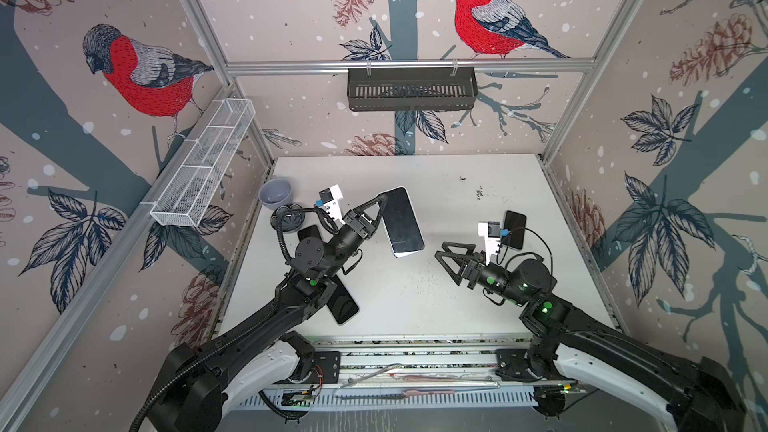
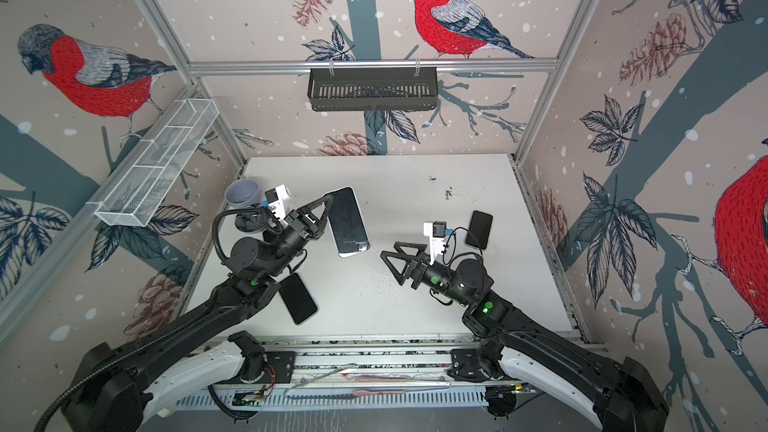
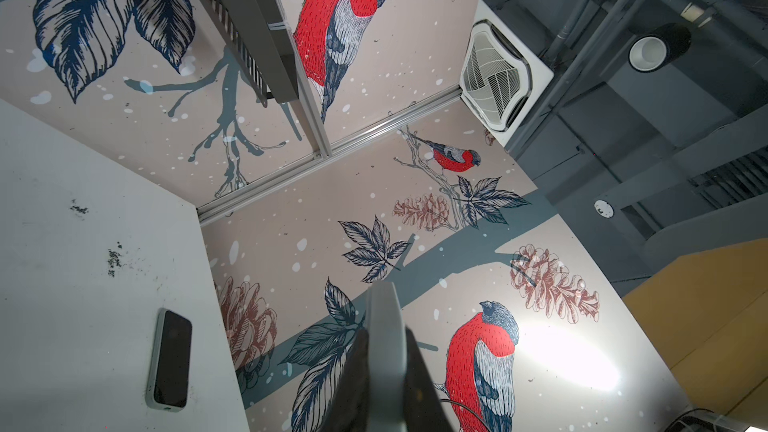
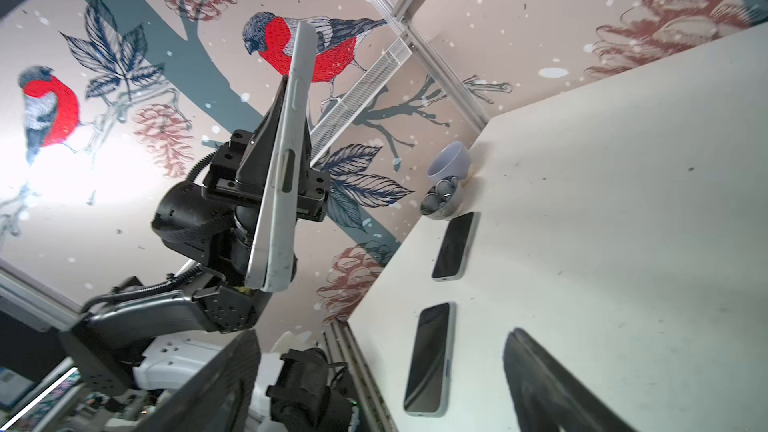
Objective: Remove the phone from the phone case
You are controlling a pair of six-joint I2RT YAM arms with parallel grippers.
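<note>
A phone with a dark screen [image 1: 401, 222] [image 2: 347, 222] sits in a pale grey phone case [image 4: 286, 151] and hangs tilted above the table in both top views. My left gripper [image 1: 384, 201] [image 2: 330, 200] is shut on the long edge of the cased phone, with one finger on each face. In the left wrist view the case edge [image 3: 384, 342] runs up between the dark fingers. In the right wrist view the phone's lower end [image 4: 259, 255] stands a little off the case. My right gripper [image 1: 446, 261] [image 2: 392, 261] is open and empty, to the right of the phone and apart from it.
Three other phones lie on the white table [image 1: 415, 305]: one at the right [image 1: 514, 229], one under the left arm [image 1: 343, 305], and one half hidden [image 1: 309, 234]. A lilac bowl [image 1: 275, 193] and a dark bowl [image 1: 291, 218] stand at the back left. A black basket [image 1: 411, 89] hangs on the back wall.
</note>
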